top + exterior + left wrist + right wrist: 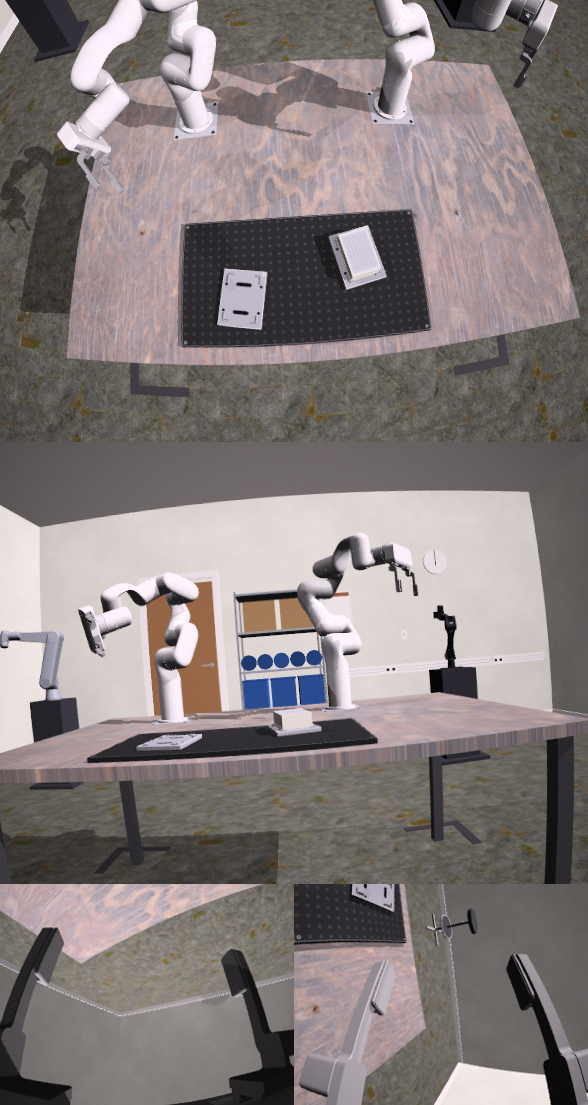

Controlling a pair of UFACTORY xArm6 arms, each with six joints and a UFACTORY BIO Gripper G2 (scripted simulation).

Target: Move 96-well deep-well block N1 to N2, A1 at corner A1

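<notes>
Leaving plate nest N2 (241,298) (170,742) (375,896) unfilled, near left; deep-well block (361,252) (292,721) already sitting in plate nest N1 (351,284) (297,731), farther right. Probably preparing the pick; needing lowering over it. Holding nothing in right gripper (108,189) (93,632) (453,959), far left, partly apart, or left gripper (521,82) (407,592) (141,940), far right, wide apart.

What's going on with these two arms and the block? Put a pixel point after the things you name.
Neither arm is handling anything. The block (360,252) (292,722) sits on N1 (341,270) (301,730), and N2 (242,299) (170,742) (375,895) has nothing on it. The left gripper (521,80) (407,591) (140,943) is open, held up away from both nests. The right gripper (108,189) (93,632) (452,959) is also off to the side, fingers apart with nothing between them. The block's move to N2 isn't done.
</notes>
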